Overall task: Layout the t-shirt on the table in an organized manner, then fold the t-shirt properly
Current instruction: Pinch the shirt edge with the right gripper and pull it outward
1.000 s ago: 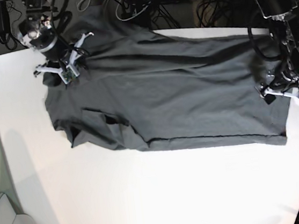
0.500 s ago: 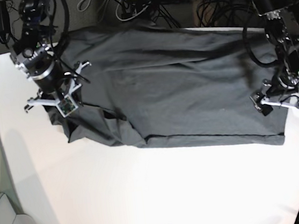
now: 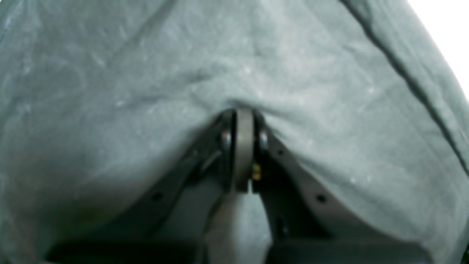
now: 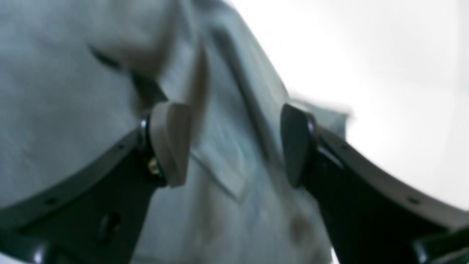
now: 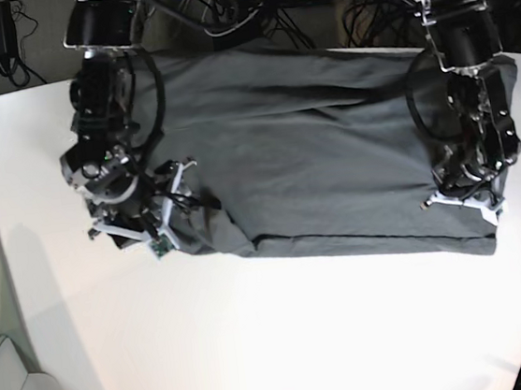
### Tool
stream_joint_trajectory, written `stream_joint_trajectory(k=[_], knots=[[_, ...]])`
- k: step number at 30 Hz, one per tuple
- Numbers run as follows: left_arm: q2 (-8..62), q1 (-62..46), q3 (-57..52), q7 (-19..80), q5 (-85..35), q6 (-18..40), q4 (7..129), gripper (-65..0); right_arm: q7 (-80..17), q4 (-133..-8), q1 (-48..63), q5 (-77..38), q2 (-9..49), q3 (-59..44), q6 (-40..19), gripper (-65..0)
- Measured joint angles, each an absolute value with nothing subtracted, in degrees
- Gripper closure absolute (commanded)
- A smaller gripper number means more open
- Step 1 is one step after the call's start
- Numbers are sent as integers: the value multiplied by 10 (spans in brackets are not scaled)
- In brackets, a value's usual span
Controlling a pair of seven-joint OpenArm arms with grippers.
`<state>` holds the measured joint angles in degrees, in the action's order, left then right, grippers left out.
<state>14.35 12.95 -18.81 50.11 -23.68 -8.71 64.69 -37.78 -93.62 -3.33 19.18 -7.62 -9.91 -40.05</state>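
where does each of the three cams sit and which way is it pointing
Base: high above, looking down on the table, t-shirt and both arms.
Left wrist: on the left arm, looking along the left gripper, shut on the shirt.
Right wrist: on the right arm, facing past the open right gripper at a shirt edge.
All three views share the t-shirt.

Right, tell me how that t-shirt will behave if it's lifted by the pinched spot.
The t-shirt probably hangs limp: the left wrist view shows cloth puckering where the left gripper has its jaws shut on it. It seems light and would likely drag across the smooth table, losing its layout. Its wrinkles suggest new creases form easily.
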Motion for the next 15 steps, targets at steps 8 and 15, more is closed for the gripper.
stream_joint_trajectory(k=[8,15], knots=[[155,128,-189,486,-249,-77,630,-1,-363,-892,-40,191,-78,-75,-401,-395],[155,120,-187,466,-254,-77,631,-1,-314,-830,-39,192,-78,-75,-401,-394]])
